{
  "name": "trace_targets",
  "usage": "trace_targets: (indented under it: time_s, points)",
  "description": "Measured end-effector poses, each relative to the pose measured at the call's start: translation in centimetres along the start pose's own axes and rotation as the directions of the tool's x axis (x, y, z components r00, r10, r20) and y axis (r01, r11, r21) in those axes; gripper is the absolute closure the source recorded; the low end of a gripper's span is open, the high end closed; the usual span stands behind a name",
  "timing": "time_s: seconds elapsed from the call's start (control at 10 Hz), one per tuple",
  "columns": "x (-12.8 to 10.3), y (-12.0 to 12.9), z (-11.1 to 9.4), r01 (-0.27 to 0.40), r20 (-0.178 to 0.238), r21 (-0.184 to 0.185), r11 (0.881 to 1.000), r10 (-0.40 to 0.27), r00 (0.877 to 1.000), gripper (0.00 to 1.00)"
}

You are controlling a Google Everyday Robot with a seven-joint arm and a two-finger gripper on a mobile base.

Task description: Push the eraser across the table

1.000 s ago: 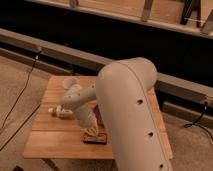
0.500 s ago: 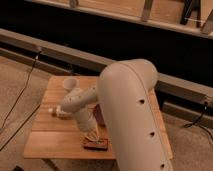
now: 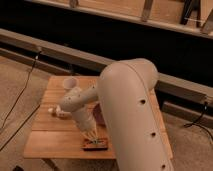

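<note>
Eraser [image 3: 95,145] at the front of the table [image 3: 50,145]

My gripper [image 3: 90,136] is down over the front half of the wooden table. Its fingers are clenched together with nothing clasped between them, and the tips come down over the eraser's middle. The eraser lies flat, dark with a reddish stripe, close to the front edge. My forearm slants up and left from there, and my big pale upper arm [image 3: 132,115] hides the table's right side. A pale cup [image 3: 70,82] stands near the back left corner. A small white block [image 3: 56,111] lies at the left, well apart from the eraser. A black cable [image 3: 22,95] runs over the floor on the left.
</note>
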State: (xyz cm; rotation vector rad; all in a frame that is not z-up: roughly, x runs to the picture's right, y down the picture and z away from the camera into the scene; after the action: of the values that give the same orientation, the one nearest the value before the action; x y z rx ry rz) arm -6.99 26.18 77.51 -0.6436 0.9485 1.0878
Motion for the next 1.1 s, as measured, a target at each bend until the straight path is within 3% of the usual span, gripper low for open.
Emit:
trace_targets:
  time_s: [0.4,1.1]
  points:
    - [-0.3,0.2,-1.9,0.024,0.051,0.015,1.0,-0.025,0.998,1.0]
    - [1.4,3.5,-3.1,0.094,0.061,-0.018,0.995,-0.092,0.994,1.0]
